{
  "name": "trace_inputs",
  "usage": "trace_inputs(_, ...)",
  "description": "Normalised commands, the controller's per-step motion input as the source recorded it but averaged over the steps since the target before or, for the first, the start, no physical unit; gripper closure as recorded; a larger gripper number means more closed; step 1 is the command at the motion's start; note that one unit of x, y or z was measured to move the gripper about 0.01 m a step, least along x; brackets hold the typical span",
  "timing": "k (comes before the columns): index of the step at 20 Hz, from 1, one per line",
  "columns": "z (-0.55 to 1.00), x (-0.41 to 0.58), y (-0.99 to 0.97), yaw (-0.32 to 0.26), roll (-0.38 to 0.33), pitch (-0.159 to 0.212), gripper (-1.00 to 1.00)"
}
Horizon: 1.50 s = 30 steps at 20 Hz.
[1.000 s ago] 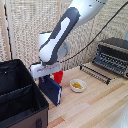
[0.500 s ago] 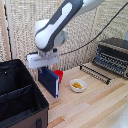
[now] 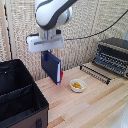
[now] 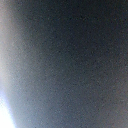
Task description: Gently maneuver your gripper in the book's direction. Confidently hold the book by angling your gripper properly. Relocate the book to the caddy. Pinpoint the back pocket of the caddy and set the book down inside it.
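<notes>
In the exterior view my gripper [image 3: 48, 52] hangs from the white arm and is shut on the top edge of the book [image 3: 51, 69]. The dark navy book hangs upright in the air, clear of the wooden table. The caddy [image 3: 30, 80], a big black box with an inner divider [image 3: 20, 93], stands low at the exterior view's left, below and beside the book. I cannot tell which compartment is the back pocket. A dark blurred surface fills the whole wrist view, so nothing there can be made out.
A red cup [image 3: 61, 75] peeks out from behind the book's lower edge. Close by on the table stands a small white bowl [image 3: 77, 85] with yellow contents. At the exterior view's right stand a dark toaster oven [image 3: 112, 55] and a wire rack [image 3: 97, 73].
The gripper has risen with the book in it, so the book now hangs higher above the table. Its place sideways has hardly changed.
</notes>
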Motion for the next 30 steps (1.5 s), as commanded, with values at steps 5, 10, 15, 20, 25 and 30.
trace_inputs(5, 0.61, 0.102, 0.00, -0.337, -0.003, 0.002, 1.00)
trace_inputs(10, 0.53, 0.118, 0.00, -0.330, 0.000, 0.011, 1.00)
trace_inputs(15, 0.46, 0.151, 0.00, -0.330, 0.015, 0.029, 1.00)
trace_inputs(20, 0.42, 0.133, 0.00, -0.347, 0.016, 0.033, 1.00)
trace_inputs(25, 0.30, 0.207, 0.00, -0.328, 0.054, 0.049, 1.00)
trace_inputs(30, 0.43, 0.272, 0.01, -0.292, 0.053, 0.052, 1.00)
